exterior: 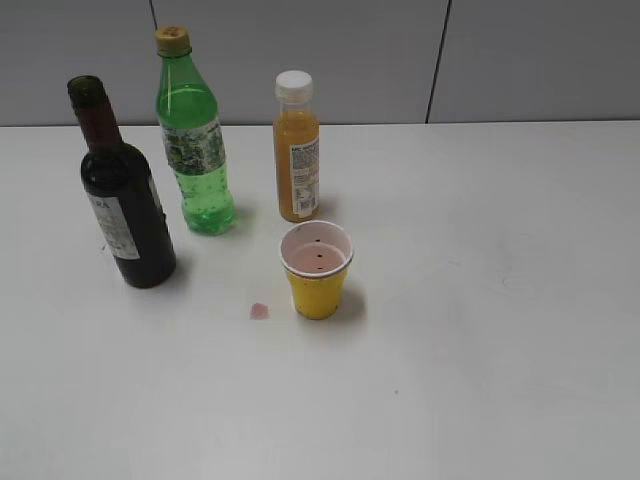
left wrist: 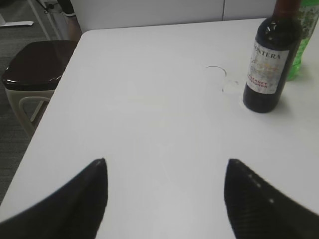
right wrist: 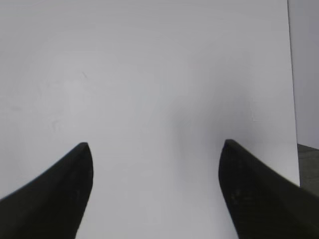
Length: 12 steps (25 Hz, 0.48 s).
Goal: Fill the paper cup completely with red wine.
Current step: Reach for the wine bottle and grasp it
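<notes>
- Exterior: small yellow paper cup (exterior: 318,270) mid-table, empty bar dark specks; dark glass wine bottle (exterior: 122,195) uncapped, far left. Pour not started.
- Left wrist: left gripper (left wrist: 166,164) spread wide, holding nothing, bottle (left wrist: 269,59) well ahead.
- Right wrist: right gripper (right wrist: 155,145) wide, empty, over bare white table (right wrist: 159,74).

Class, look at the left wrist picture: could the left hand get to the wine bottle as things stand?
Probably yes. The left hand is open, and only bare table lies between it and the upright wine bottle.

Glass, plastic, paper on a matt table

Glossy dark glass wine bottle (exterior: 122,195); shiny plastic green bottle (exterior: 193,140); matt paper cup (exterior: 317,270); smooth white table (exterior: 500,330).
</notes>
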Available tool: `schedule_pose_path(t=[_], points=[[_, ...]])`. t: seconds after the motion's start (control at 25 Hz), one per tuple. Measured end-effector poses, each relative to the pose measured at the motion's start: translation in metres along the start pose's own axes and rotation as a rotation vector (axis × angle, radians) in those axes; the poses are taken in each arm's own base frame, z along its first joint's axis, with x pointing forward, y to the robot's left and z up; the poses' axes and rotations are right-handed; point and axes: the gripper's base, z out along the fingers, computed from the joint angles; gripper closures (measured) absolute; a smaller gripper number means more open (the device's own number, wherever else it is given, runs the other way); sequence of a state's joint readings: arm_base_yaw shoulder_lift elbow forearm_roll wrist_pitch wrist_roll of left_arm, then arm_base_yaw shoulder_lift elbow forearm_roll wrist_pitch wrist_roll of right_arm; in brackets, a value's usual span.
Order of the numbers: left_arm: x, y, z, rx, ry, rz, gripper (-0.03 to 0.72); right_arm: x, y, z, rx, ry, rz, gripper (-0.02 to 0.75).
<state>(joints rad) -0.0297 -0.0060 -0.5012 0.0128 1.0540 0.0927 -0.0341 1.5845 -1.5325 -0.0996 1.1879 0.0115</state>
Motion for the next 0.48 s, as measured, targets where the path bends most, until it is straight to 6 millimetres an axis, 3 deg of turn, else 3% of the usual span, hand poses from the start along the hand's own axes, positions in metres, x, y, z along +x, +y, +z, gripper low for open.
schedule_pose_path(t=[0.28, 0.48], points=[[0.0, 0.0, 0.0, 0.0, 0.0, 0.0, 0.134, 0.034, -0.001, -0.054, -0.03, -0.111, 0.01, 0.146], [0.0, 0.0, 0.0, 0.0, 0.0, 0.0, 0.134, 0.079, -0.001, -0.069, -0.03, -0.118, 0.011, 0.146]])
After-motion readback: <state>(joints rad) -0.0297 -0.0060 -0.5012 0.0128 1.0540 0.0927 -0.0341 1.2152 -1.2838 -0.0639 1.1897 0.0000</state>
